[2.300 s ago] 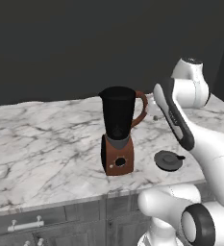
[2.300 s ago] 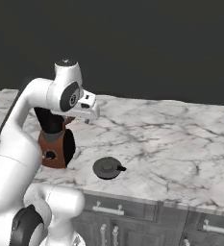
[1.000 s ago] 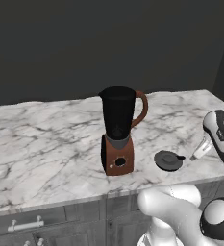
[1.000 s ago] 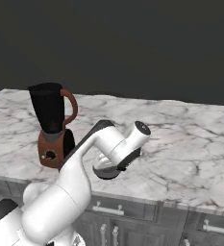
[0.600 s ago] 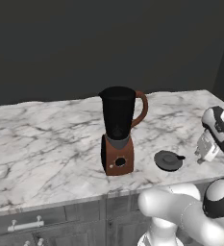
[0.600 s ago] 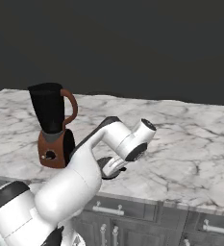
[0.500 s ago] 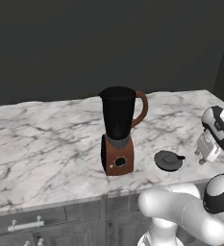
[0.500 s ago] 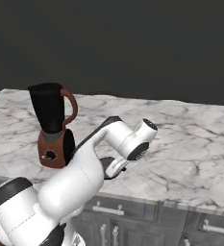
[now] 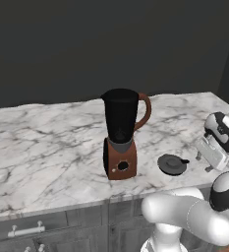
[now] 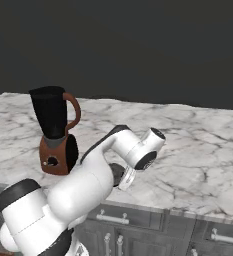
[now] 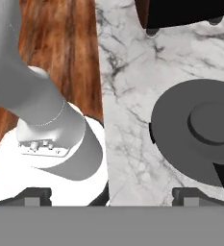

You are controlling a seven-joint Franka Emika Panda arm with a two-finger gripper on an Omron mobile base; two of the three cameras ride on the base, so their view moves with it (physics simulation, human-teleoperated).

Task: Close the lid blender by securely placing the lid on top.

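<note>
One lid, flat, tab pointing right

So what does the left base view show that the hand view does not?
Left base view alone: the whole blender with its open jar, handle and dial, standing left of the lid. Hand view alone: the wooden floor beyond the counter edge, and the lid's raised knob close up. Both: the lid lying flat on the marble counter, apart from the blender.
</note>
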